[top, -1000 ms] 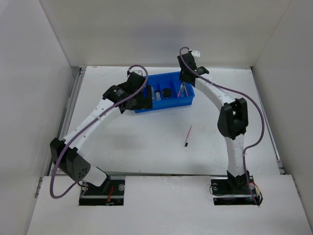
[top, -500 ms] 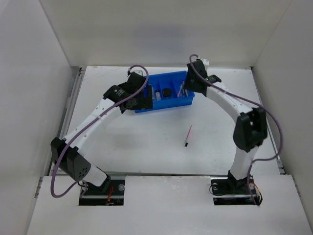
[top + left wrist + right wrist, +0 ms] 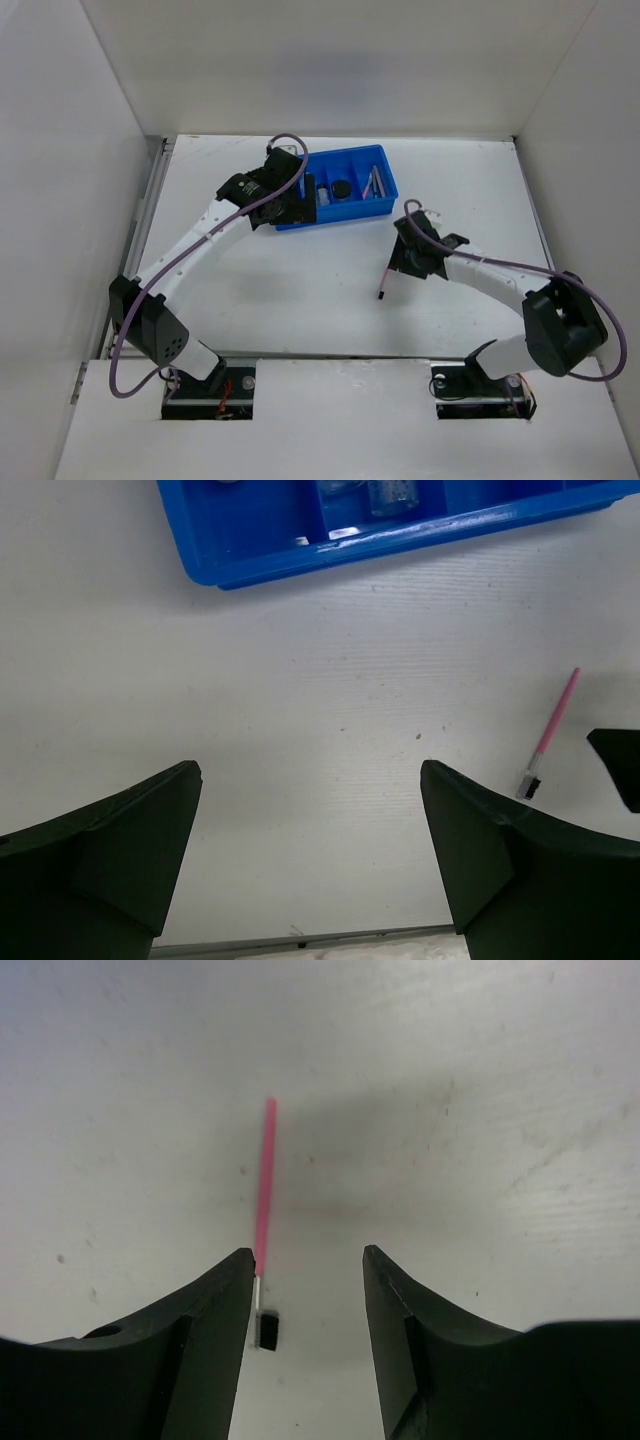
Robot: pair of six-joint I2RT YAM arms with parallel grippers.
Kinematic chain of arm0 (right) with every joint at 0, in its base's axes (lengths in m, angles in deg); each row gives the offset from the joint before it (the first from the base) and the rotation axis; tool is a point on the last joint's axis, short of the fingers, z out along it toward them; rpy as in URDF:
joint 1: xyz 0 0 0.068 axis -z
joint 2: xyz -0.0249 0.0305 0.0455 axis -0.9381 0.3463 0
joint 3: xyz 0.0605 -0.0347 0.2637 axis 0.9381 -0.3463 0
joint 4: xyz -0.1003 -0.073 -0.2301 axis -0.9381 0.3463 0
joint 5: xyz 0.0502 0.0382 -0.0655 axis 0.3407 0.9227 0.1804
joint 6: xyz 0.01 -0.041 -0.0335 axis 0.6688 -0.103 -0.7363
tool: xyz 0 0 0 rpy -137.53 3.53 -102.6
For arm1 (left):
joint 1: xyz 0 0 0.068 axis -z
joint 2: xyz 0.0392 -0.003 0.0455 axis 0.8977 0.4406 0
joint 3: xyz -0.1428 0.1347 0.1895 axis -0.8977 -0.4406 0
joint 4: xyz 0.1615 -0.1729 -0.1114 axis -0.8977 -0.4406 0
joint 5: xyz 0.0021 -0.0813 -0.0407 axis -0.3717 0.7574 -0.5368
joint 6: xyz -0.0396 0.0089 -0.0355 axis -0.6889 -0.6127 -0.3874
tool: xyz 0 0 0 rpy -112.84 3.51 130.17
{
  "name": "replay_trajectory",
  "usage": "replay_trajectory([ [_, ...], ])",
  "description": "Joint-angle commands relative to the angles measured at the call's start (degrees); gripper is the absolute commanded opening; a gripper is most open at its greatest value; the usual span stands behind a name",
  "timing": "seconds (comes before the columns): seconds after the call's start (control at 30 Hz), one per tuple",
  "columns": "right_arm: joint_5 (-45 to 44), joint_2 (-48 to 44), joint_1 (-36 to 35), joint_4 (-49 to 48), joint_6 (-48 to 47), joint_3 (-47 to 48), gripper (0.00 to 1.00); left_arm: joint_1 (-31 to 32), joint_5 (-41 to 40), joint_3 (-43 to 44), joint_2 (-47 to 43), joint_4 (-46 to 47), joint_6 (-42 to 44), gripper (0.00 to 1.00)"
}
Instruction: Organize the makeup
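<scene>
I find the right gripper [image 3: 307,1253] parted and empty, low over the table [image 3: 300,300], with the pink pencil [image 3: 264,1185] lying flat by one finger. The left gripper [image 3: 310,768] gapes wide, empty, near the blue tray [image 3: 400,540].

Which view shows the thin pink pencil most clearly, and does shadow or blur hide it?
Right wrist: thin pink pencil slightly blurred but plain to see, a soft grey shadow falling on the white table beside it. Left wrist: sharp, near the right edge. Top external: tiny, unblurred.
</scene>
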Motion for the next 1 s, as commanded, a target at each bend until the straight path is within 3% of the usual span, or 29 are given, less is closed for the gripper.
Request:
replay_trajectory([
  [0.0, 2.5, -1.9, -1.6, -3.6, 4.7, -2.8, 0.54, -0.3, 0.5, -0.7, -0.1, 0.8, 1.0, 0.89],
  [0.3, 3.1, 5.0, -6.7, -6.9, 7.3, -1.3, 0.52, -0.3, 0.5, -0.7, -0.6, 0.8, 1.0, 0.89],
  [0.63, -7.0, 12.9, -10.0, -0.2, 9.7, 3.5, 0.35, -0.3, 0.5, -0.7, -0.6, 0.8, 1.0, 0.89],
  [0.97, -9.4, 18.4, -11.6, 3.4, 11.4, 6.7, 0.17, -0.3, -0.5, -1.3, -1.7, 0.8, 1.0, 0.89],
])
